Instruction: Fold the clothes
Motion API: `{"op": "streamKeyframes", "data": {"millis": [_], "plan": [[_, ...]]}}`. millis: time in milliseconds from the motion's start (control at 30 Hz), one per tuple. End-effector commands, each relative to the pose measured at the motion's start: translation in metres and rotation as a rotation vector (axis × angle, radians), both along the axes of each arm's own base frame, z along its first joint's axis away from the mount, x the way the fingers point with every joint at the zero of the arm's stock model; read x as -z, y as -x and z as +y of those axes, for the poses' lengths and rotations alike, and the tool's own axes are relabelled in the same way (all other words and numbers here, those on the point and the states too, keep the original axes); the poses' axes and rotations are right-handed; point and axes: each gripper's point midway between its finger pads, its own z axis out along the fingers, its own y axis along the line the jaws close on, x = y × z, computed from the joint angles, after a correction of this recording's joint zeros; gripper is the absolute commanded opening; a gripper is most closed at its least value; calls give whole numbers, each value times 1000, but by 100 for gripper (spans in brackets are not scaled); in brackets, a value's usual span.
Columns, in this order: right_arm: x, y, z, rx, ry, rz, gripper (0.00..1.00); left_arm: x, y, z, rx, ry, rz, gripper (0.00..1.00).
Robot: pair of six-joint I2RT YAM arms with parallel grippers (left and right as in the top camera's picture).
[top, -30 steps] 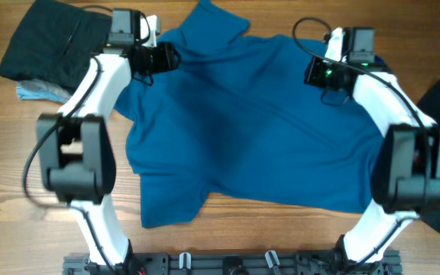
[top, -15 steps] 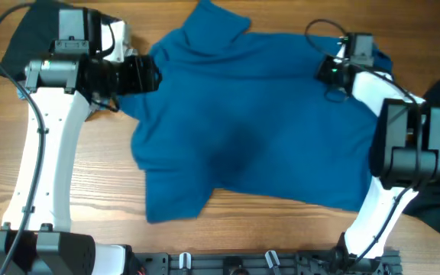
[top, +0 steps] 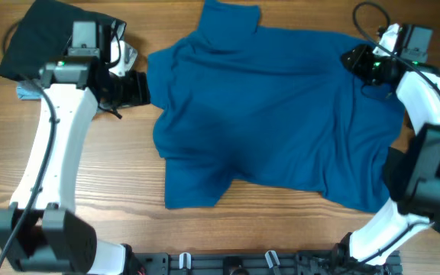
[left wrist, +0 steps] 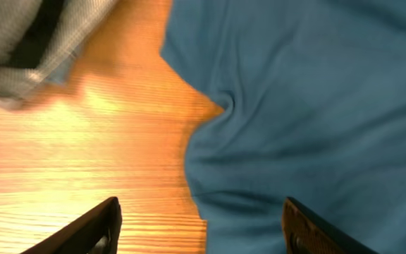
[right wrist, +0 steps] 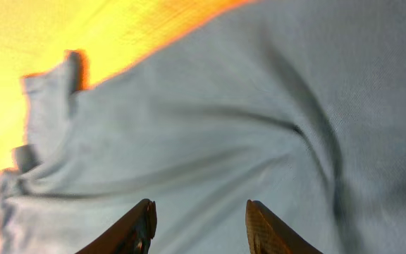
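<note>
Jersey knit by the look of it: royal-blue shirt (top: 273,114) lies spread on the desk (top: 113,183), filling the whole stretch between the two sets of fingers. It's wrinkled but roughly flat, with one lower corner bunched on the left-arm side

- left fingers (left wrist: 101,226): wide apart, gripping nothing. The shirt's edge runs up through the gap, so there's cloth ahead of one finger and bare wood ahead of the other
- right fingers (right wrist: 266,229): parted, nothing pinched. Cloth fills everything between and ahead of them, with a fold ridge running off ahead. The shirt's edge only shows further ahead and off to one side
- black garment (top: 44,42) and a grey piece (left wrist: 20,35) sit ahead of the left fingers on the bare-wood side, apart from the shirt

Handling, my read:
- light and limp, no stiffness, so it will sag from any pinch point and won't hold a shape by itself
- probably drags on the wood rather than gliding, so pulling one corner skews the whole panel
- not fragile, but a hard tug on a single layer would stretch it

Where to grab:
- hems and seams, since the doubled cloth is thicker and less likely to slip out
- left: the edge already lying between the fingers looks like a good spot, one finger under and one over
- right: mid-panel is a poor hold because closing there just tents the cloth; better to shift to the edge ahead
- two matching points, lifted together, so the fold line comes out straight
</note>
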Motion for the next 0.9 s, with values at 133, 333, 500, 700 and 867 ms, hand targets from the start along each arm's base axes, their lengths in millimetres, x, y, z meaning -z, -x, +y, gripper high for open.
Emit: {"op": "streamKeyframes", "data": {"millis": [133,333,500,700,867], "plan": [[-25,31,13,-54,-11,54,45,113,33,-33,63,129,250,22],[-12,49,11,-59,14,140,45,176,34,-41,80,124,272,7],[6,76,3,-16,56,286,48,210,47,27,-263,-121,383,4],[35,111,-8,71,86,498,50,206,52,103,-492,-142,388,4],[58,127,-12,135,86,623,51,201,45,112,-495,-46,366,4]]}}
